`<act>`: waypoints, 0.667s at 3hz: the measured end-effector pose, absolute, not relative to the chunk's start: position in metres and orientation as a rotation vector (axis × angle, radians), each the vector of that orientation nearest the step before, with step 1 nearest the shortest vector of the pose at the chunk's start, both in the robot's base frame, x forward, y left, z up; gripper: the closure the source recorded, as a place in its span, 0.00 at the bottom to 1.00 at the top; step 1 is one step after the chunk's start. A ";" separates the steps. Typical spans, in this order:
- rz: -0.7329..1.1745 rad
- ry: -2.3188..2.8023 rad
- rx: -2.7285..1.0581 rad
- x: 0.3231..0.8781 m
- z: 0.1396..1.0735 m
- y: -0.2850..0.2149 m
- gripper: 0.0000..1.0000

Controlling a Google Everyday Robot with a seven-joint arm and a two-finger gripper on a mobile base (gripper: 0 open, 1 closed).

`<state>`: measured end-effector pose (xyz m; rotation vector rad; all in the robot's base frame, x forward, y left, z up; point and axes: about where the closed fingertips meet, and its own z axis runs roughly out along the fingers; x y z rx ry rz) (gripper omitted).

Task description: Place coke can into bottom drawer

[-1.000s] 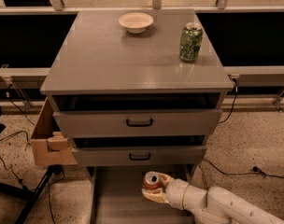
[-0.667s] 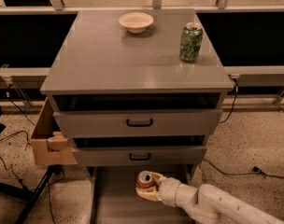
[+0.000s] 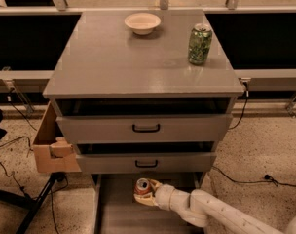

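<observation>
The end effector is clamped round the lower body of the coke can, roughly upright at the back of the bottom drawer (probably light, thin-walled and slick: best held mid-body, gently, lest it dent).

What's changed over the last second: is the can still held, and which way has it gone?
The gripper, shut on the coke can, has carried it to the left over the bottom drawer, from right of centre to about the middle, close under the cabinet front. Nothing was let go. The green can, the bowl and the two upper drawers stayed put.
</observation>
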<state>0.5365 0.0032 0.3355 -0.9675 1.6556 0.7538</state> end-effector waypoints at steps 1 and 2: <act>0.733 1.630 -1.003 0.553 0.291 0.016 1.00; 0.727 1.600 -1.022 0.562 0.254 0.031 1.00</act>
